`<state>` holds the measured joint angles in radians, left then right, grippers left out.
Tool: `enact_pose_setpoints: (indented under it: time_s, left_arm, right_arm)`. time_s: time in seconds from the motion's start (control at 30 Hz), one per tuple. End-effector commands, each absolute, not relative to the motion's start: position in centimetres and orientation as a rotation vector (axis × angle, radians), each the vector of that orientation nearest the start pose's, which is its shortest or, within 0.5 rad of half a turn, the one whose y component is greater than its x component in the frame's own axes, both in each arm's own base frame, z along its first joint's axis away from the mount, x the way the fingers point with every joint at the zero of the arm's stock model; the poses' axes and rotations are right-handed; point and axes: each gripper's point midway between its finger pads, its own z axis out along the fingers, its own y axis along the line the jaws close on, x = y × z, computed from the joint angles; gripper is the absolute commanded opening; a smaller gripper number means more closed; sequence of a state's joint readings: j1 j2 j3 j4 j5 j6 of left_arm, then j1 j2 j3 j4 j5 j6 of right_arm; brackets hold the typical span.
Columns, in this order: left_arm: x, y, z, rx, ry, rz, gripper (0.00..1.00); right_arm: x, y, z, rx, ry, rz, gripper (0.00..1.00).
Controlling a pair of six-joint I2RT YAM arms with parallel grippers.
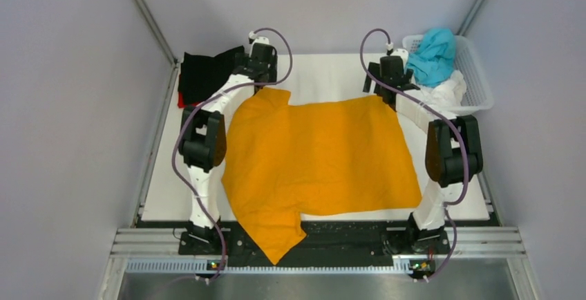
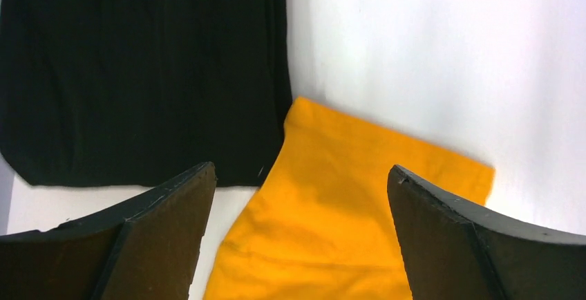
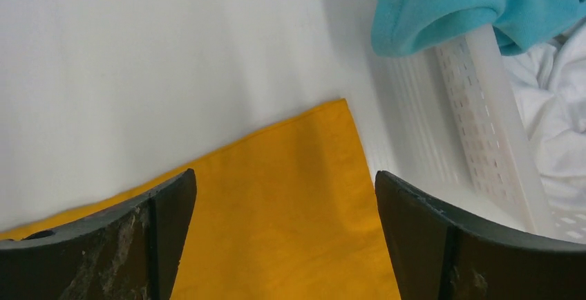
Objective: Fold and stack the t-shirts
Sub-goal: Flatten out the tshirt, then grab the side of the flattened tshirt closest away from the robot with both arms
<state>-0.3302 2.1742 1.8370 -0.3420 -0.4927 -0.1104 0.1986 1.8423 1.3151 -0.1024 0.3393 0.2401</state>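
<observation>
While the left gripper (image 2: 300,167) and right gripper (image 3: 285,173) hang spread wide and empty near the far edge of the table (image 1: 325,72), I see the orange t-shirt (image 1: 318,155) lying flat across the middle, one sleeve spilling over the near edge. That overhang could drag a fold askew. The left fingers could also snag the folded black t-shirt (image 1: 204,75), which lies just beside at the far-left corner. I can read no brand, label or writing.

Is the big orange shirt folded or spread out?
Spread out. The orange shirt lies flat and wide across the table, both sleeves sticking out, one over the near edge.
</observation>
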Motion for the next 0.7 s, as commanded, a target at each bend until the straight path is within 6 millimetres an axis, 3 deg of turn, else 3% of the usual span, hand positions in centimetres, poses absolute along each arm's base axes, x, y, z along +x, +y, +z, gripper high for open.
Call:
enact_pose_setpoints:
  time_s: [0.0, 0.1, 0.23, 0.37, 0.5, 0.67]
  left_arm:
    - [53.4, -11.3, 19.8, -0.169, 2.063, 0.122, 0.99]
    - [50.1, -11.7, 18.7, -0.212, 2.094, 0.011, 0.99]
    - [46.6, -12.7, 16.3, -0.179, 2.152, -0.111, 0.99]
    - [44.5, -12.5, 13.2, -0.232, 2.240, -0.123, 0.99]
    - [44.5, -13.1, 9.8, -0.230, 2.315, -0.127, 0.99]
    - [47.4, -14.3, 7.1, -0.241, 2.348, -0.138, 0.99]
  right_arm:
    - [48.2, 6.5, 15.3, 0.297, 2.116, 0.026, 0.99]
    - [45.3, 7.6, 12.5, 0.267, 2.208, 0.099, 0.99]
    - [42.3, 7.6, 9.9, 0.260, 2.284, 0.101, 0.99]
    - [41.4, 8.2, 8.3, 0.241, 2.308, 0.148, 0.99]
    - [41.6, 7.9, 6.2, 0.254, 2.358, 0.107, 0.99]
    - [42.7, 7.2, 4.3, 0.299, 2.383, 0.034, 0.99]
